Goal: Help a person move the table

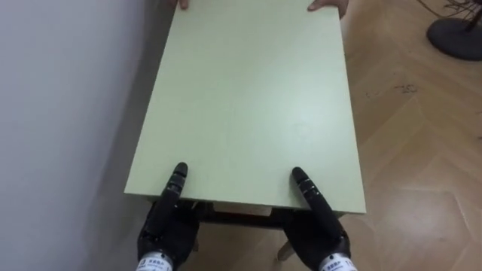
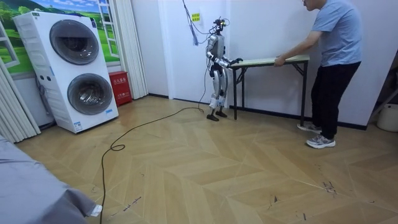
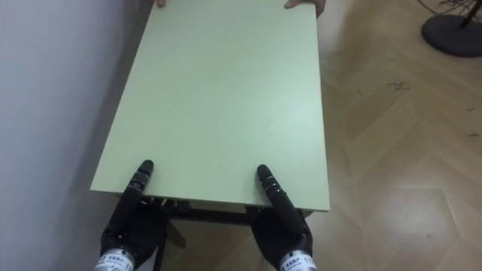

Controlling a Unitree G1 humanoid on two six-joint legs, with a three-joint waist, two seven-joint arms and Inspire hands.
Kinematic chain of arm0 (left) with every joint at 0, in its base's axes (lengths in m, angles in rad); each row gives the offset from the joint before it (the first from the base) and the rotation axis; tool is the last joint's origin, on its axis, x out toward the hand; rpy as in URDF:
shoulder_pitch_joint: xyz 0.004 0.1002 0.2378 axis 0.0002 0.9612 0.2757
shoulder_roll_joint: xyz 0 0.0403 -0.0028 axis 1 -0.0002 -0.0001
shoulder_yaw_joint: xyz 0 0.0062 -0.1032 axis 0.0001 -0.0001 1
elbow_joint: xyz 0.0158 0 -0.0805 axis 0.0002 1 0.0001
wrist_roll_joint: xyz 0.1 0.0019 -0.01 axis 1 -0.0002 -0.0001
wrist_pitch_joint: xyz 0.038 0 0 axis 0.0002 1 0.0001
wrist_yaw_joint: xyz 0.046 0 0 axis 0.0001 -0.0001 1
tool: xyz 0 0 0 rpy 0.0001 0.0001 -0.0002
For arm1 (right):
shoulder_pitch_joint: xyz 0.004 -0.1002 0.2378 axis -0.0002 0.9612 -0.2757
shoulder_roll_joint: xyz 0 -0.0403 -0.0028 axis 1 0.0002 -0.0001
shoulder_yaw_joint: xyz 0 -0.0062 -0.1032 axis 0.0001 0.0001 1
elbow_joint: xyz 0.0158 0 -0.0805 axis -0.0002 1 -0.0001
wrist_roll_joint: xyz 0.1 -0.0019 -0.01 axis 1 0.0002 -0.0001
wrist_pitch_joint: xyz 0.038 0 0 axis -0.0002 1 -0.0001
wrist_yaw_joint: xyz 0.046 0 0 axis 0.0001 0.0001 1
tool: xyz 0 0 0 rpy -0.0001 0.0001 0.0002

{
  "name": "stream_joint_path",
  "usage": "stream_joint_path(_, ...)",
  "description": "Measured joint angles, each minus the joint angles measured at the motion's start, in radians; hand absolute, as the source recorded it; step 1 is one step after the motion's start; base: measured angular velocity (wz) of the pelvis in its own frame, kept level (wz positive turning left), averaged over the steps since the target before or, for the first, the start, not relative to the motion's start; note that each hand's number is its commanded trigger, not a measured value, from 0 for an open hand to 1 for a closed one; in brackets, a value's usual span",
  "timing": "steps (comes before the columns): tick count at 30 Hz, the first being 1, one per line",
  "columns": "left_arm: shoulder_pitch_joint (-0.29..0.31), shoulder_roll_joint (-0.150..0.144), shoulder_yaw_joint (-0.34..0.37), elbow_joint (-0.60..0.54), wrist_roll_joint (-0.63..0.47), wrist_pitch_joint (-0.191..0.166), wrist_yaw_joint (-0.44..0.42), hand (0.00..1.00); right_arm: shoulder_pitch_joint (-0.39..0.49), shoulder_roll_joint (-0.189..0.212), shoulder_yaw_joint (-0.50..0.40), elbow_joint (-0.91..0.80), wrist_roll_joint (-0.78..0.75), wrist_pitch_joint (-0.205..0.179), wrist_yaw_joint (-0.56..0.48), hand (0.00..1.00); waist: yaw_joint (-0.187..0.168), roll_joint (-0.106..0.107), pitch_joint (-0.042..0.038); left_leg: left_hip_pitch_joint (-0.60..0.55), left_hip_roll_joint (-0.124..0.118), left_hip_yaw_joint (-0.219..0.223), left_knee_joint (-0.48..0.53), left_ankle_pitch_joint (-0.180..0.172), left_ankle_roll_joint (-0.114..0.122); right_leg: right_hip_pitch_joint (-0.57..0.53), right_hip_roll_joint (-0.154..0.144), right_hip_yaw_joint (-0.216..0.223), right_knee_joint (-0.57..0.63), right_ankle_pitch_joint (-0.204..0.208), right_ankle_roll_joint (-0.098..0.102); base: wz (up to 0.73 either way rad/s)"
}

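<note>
Green: 1 table [image 1: 248, 98] held by left hand [image 1: 167, 226], right hand [image 1: 320, 226], person's 2 hands [image 1: 325, 6].

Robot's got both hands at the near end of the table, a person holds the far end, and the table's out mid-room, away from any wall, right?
Not mid-room: the left eye view shows the table along the white wall on the robot's left. Otherwise yes: left hand and right hand at the near end, the person's two hands on the far end.
</note>
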Motion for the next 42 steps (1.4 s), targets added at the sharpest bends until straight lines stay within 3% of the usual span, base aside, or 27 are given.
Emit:
stream_joint_path(4, 0.000, -0.004, 0.000, 0.000, 0.000, 0.015, 0.024, 1.00, 0.000, -0.011, 0.001, 0.000, 0.004, 0.003, -0.017, 1.00, 0.000, -0.004, -0.0013, 0.033, 0.002, 0.006, -0.040, 0.002, 0.002, 0.046, 0.008, 0.030, -0.084, 0.029, -0.011, -0.10)
stream_joint_path(6, 0.000, -0.005, -0.001, 0.000, 0.000, 0.019, 0.033, 1.00, -0.001, -0.012, 0.001, 0.000, 0.005, 0.010, -0.024, 1.00, 0.000, -0.011, -0.0013, 0.048, 0.005, 0.012, -0.062, -0.008, -0.079, 0.066, 0.013, 0.038, -0.121, 0.054, -0.019, -0.11)
stream_joint_path(7, 0.001, -0.005, 0.001, 0.000, 0.000, 0.023, 0.036, 1.00, -0.001, -0.013, 0.000, 0.000, 0.005, 0.015, -0.027, 1.00, 0.001, -0.013, -0.0012, 0.060, 0.011, 0.024, -0.084, -0.008, -0.143, 0.077, 0.025, 0.044, -0.142, 0.078, -0.023, -0.12)
stream_joint_path(9, 0.001, -0.005, 0.009, 0.000, 0.000, 0.030, 0.037, 1.00, -0.004, -0.012, -0.005, 0.000, 0.003, 0.023, -0.034, 1.00, 0.000, -0.017, -0.0007, 0.067, 0.020, 0.085, -0.098, -0.005, -0.137, 0.094, 0.038, 0.047, -0.168, 0.081, -0.022, -0.11)
stream_joint_path(12, 0.000, -0.006, 0.006, -0.001, 0.003, 0.034, 0.038, 1.00, -0.003, -0.011, -0.014, 0.000, 0.003, 0.032, -0.035, 1.00, -0.001, -0.016, -0.0009, 0.070, 0.020, 0.092, -0.098, -0.005, -0.138, 0.093, 0.055, 0.049, -0.168, 0.069, -0.021, -0.03)
stream_joint_path(13, 0.000, -0.008, 0.003, 0.000, 0.009, 0.034, 0.040, 1.00, -0.001, -0.011, -0.019, 0.000, 0.003, 0.038, -0.035, 1.00, -0.003, -0.012, -0.0002, 0.077, 0.023, 0.101, -0.107, -0.007, -0.150, 0.093, 0.076, 0.049, -0.172, 0.067, -0.031, 0.07)
stream_joint_path(14, 0.000, -0.010, 0.004, 0.001, 0.012, 0.034, 0.044, 1.00, 0.002, -0.010, -0.027, 0.001, 0.003, 0.045, -0.035, 1.00, -0.003, -0.023, 0.0003, 0.065, 0.017, 0.135, -0.088, -0.012, -0.242, 0.095, 0.072, 0.055, -0.172, 0.091, -0.060, 0.06)
stream_joint_path(15, -0.003, -0.010, 0.000, -0.004, 0.018, 0.031, 0.045, 1.00, 0.002, -0.004, -0.038, 0.000, 0.000, 0.050, -0.030, 1.00, -0.009, -0.038, 0.0048, -0.020, 0.074, 0.235, 0.069, -0.093, -0.131, 0.080, 0.043, 0.082, -0.138, 0.058, -0.035, 0.16)
stream_joint_path(16, -0.004, -0.009, -0.001, -0.010, 0.020, 0.029, 0.045, 1.00, 0.003, -0.002, -0.042, -0.002, 0.001, 0.050, -0.027, 1.00, -0.016, -0.033, 0.0025, -0.061, 0.129, 0.240, 0.152, -0.167, -0.110, 0.065, 0.051, 0.105, -0.110, 0.019, -0.005, 0.22)
stream_joint_path(17, -0.012, -0.015, -0.005, -0.008, 0.041, 0.032, 0.043, 1.00, 0.005, -0.002, -0.048, -0.003, 0.006, 0.050, -0.031, 1.00, -0.015, -0.028, 0.0004, -0.095, 0.153, 0.268, 0.216, -0.225, -0.096, 0.044, 0.062, 0.112, -0.063, -0.050, 0.011, 0.23)
stream_joint_path(18, -0.013, -0.013, -0.011, -0.012, 0.042, 0.034, 0.042, 1.00, 0.011, 0.000, -0.056, -0.009, 0.007, 0.050, -0.030, 1.00, -0.013, -0.031, -0.0005, -0.091, 0.147, 0.270, 0.214, -0.226, -0.087, 0.038, 0.056, 0.103, -0.054, -0.056, 0.014, 0.00)
stream_joint_path(19, -0.010, -0.015, -0.014, -0.012, 0.043, 0.038, 0.044, 1.00, 0.023, 0.001, -0.065, -0.012, 0.006, 0.053, -0.032, 1.00, 0.002, -0.029, -0.0010, -0.062, 0.143, 0.276, 0.179, -0.212, -0.066, 0.039, 0.052, 0.098, -0.064, -0.035, 0.021, -0.18)
stream_joint_path(20, -0.002, -0.015, -0.015, -0.012, 0.043, 0.042, 0.044, 1.00, 0.031, 0.001, -0.065, -0.013, 0.005, 0.053, -0.032, 1.00, 0.010, -0.028, -0.0005, -0.028, 0.133, 0.281, 0.131, -0.193, -0.041, 0.049, 0.045, 0.100, -0.072, -0.016, 0.016, -0.17)
stream_joint_path(21, 0.002, -0.015, -0.015, -0.012, 0.043, 0.047, 0.044, 1.00, 0.036, 0.001, -0.064, -0.013, 0.005, 0.053, -0.032, 1.00, 0.011, -0.028, -0.0005, -0.016, 0.129, 0.285, 0.113, -0.186, -0.031, 0.054, 0.043, 0.103, -0.081, -0.013, 0.015, -0.10)
stream_joint_path(22, 0.006, -0.014, -0.013, -0.012, 0.043, 0.053, 0.043, 1.00, 0.040, 0.001, -0.061, -0.012, 0.005, 0.054, -0.032, 1.00, 0.016, -0.029, -0.0004, 0.001, 0.127, 0.289, 0.090, -0.177, -0.028, 0.063, 0.043, 0.103, -0.088, -0.005, 0.009, 0.00)
stream_joint_path(24, 0.010, -0.012, -0.008, -0.012, 0.043, 0.059, 0.040, 1.00, 0.043, 0.001, -0.056, -0.012, 0.005, 0.055, -0.032, 1.00, 0.017, -0.029, -0.0003, 0.024, 0.122, 0.289, 0.046, -0.157, -0.058, 0.077, 0.041, 0.103, -0.127, 0.025, 0.008, -0.02)
stream_joint_path(26, 0.011, -0.013, 0.000, -0.012, 0.043, 0.064, 0.040, 1.00, 0.043, -0.001, -0.056, -0.012, 0.003, 0.055, -0.031, 1.00, 0.019, -0.030, -0.0003, 0.039, 0.116, 0.289, 0.014, -0.143, -0.071, 0.086, 0.036, 0.101, -0.148, 0.039, 0.004, 0.00)
stream_joint_path(33, 0.031, -0.019, 0.010, 0.005, 0.045, 0.071, 0.038, 0.97, 0.043, -0.003, -0.050, 0.006, -0.018, 0.054, -0.031, 1.00, 0.019, -0.035, 0.0032, 0.081, 0.116, 0.285, -0.028, -0.128, -0.071, 0.131, 0.042, 0.102, -0.175, 0.034, -0.006, -0.01)
stream_joint_path(35, 0.035, -0.018, 0.019, 0.014, 0.046, 0.071, 0.033, 0.74, 0.037, 0.002, -0.043, 0.023, -0.023, 0.053, -0.029, 0.82, 0.019, -0.039, 0.0055, 0.098, 0.119, 0.284, -0.038, -0.126, -0.068, 0.146, 0.047, 0.102, -0.182, 0.029, -0.014, -0.02)
stream_joint_path(36, 0.035, -0.018, 0.026, 0.018, 0.046, 0.071, 0.029, 0.64, 0.026, 0.005, -0.039, 0.042, -0.023, 0.052, -0.016, 0.75, 0.019, -0.039, 0.0056, 0.105, 0.120, 0.284, -0.052, -0.119, -0.054, 0.145, 0.051, 0.101, -0.181, 0.028, -0.015, -0.05)
stream_joint_path(37, 0.035, -0.018, 0.028, 0.018, 0.046, 0.070, 0.027, 0.60, 0.023, 0.006, -0.037, 0.044, -0.023, 0.051, -0.013, 0.65, 0.019, -0.039, 0.0056, 0.106, 0.121, 0.284, -0.058, -0.115, -0.047, 0.143, 0.055, 0.100, -0.180, 0.027, -0.016, -0.03)
stream_joint_path(38, 0.035, -0.016, 0.032, 0.019, 0.045, 0.070, 0.023, 0.51, 0.021, 0.008, -0.037, 0.048, -0.023, 0.051, -0.009, 0.43, 0.019, -0.039, 0.0056, 0.107, 0.121, 0.284, -0.071, -0.106, -0.032, 0.139, 0.060, 0.100, -0.180, 0.027, -0.016, 0.00)
stream_joint_path(40, 0.033, -0.014, 0.033, 0.031, 0.046, 0.071, 0.018, 0.11, 0.020, 0.009, -0.033, 0.061, -0.016, 0.052, -0.007, 0.31, 0.018, -0.039, 0.0056, 0.114, 0.122, 0.283, -0.081, -0.102, -0.025, 0.140, 0.062, 0.097, -0.179, 0.027, -0.017, 0.00)
stream_joint_path(41, 0.032, -0.013, 0.036, 0.042, 0.046, 0.070, 0.013, 0.02, 0.019, 0.008, -0.030, 0.074, -0.017, 0.052, 0.004, 0.20, 0.016, -0.040, 0.0060, 0.121, 0.122, 0.282, -0.085, -0.102, -0.025, 0.141, 0.062, 0.091, -0.179, 0.027, -0.017, 0.00)
stream_joint_path(42, 0.028, -0.011, 0.034, 0.049, 0.060, 0.070, 0.012, 0.00, 0.019, 0.008, -0.028, 0.080, -0.017, 0.052, 0.011, 0.09, 0.016, -0.040, 0.0058, 0.124, 0.123, 0.281, -0.086, -0.102, -0.025, 0.142, 0.062, 0.088, -0.178, 0.027, -0.017, 0.00)
